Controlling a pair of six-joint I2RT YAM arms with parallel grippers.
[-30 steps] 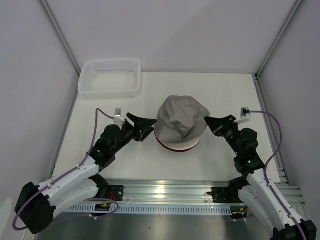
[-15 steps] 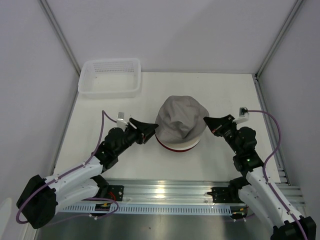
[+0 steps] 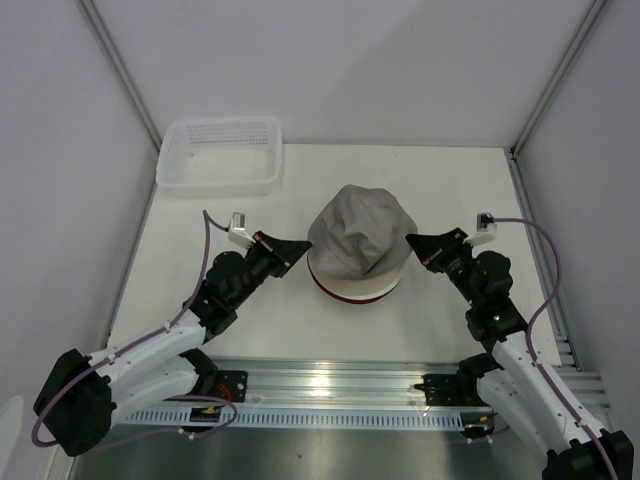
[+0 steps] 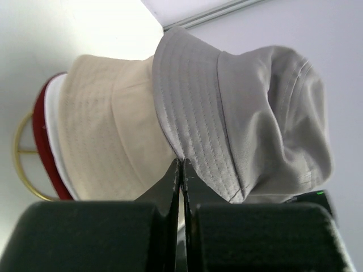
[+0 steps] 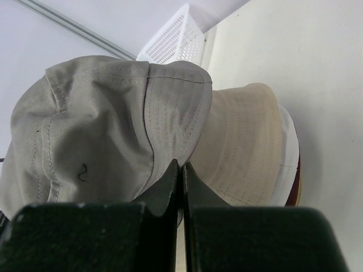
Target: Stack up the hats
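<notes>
grey hat (image 3: 360, 232) tops the stack at mid-table (image 3: 450, 180). under it: beige hat (image 4: 96, 130), white hat (image 4: 55, 107), dark red hat (image 4: 39, 124) at the bottom. my left gripper (image 3: 303, 247), fingers pressed together, pinches the edge of the grey brim. my right gripper (image 3: 411, 240) is likewise closed at the opposite brim edge; contact unclear. mesh basket (image 3: 220, 175) sits far left.

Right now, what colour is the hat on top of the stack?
Grey. The top hat shows best in the top external view.
</notes>
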